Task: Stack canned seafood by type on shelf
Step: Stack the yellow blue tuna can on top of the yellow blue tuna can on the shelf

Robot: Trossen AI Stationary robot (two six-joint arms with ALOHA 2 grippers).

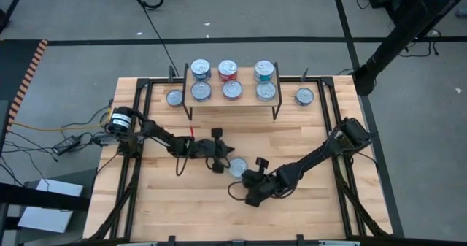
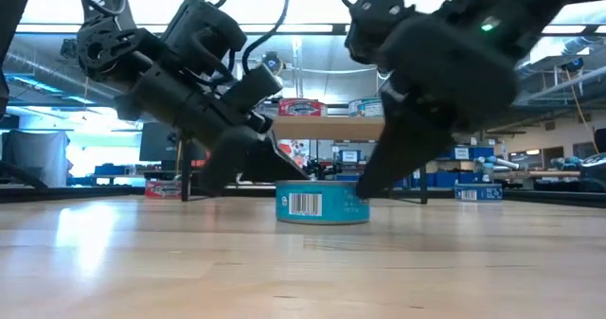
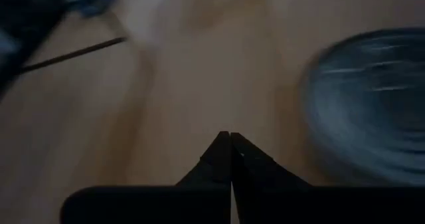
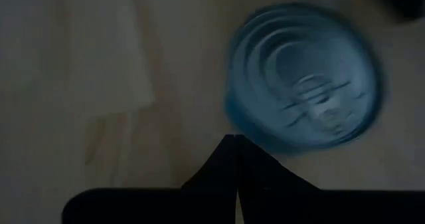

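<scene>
At the left of the high view my left gripper [image 1: 219, 166] lay low over the table [image 1: 175, 209], its fingers pressed together on nothing, the tips just left of a lone teal tin [image 1: 238, 167] near the frame's centre. I judged it was there to brace or nudge that tin, not to lift it, since shut fingers could not take it up.

Just right of the tin my right gripper [image 1: 257, 179] sat the same way, its fingers shut and empty, the tips close against the tin's lower right edge. In the low view the tin [image 2: 322, 204] stood flat on the wood with a dark arm slanting down on each side of it.

Upper centre of the high view, the shelf [image 1: 232, 100] carried six tins in two rows: blue at its left, red in the middle, teal at its right, so the sorting by type looked well on. One more tin [image 1: 174, 98] stood on the table left of the shelf and another [image 1: 304, 96] right of it, both yet to be placed.

The table was pale wooden slats in a black frame, on a grey floor with cables. The low view showed a bright workshop with monitors and shelving.
</scene>
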